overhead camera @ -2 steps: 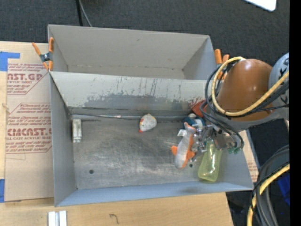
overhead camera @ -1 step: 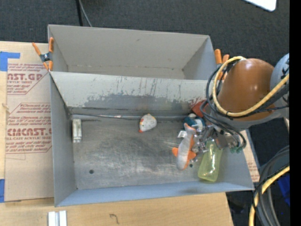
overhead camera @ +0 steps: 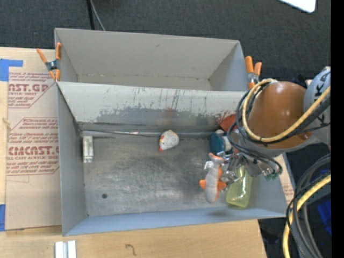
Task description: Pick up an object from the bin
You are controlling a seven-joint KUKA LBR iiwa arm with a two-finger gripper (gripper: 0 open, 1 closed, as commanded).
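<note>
My gripper (overhead camera: 235,164) hangs low over the bin's right end, under the arm's orange dome. Directly below it lies a translucent yellow-green bottle-like thing (overhead camera: 239,190), and a white thing with orange parts (overhead camera: 213,182) lies just to the left of that. A teal thing (overhead camera: 216,142) sits just behind the gripper, by the back wall. Whether the gripper touches any of these I cannot tell.
A small white and orange toy (overhead camera: 169,140) lies at the middle of the back wall. A silvery oblong piece (overhead camera: 87,148) rests against the left wall. Something red (overhead camera: 228,123) peeks out at the back right, partly hidden by the dome and cables.
</note>
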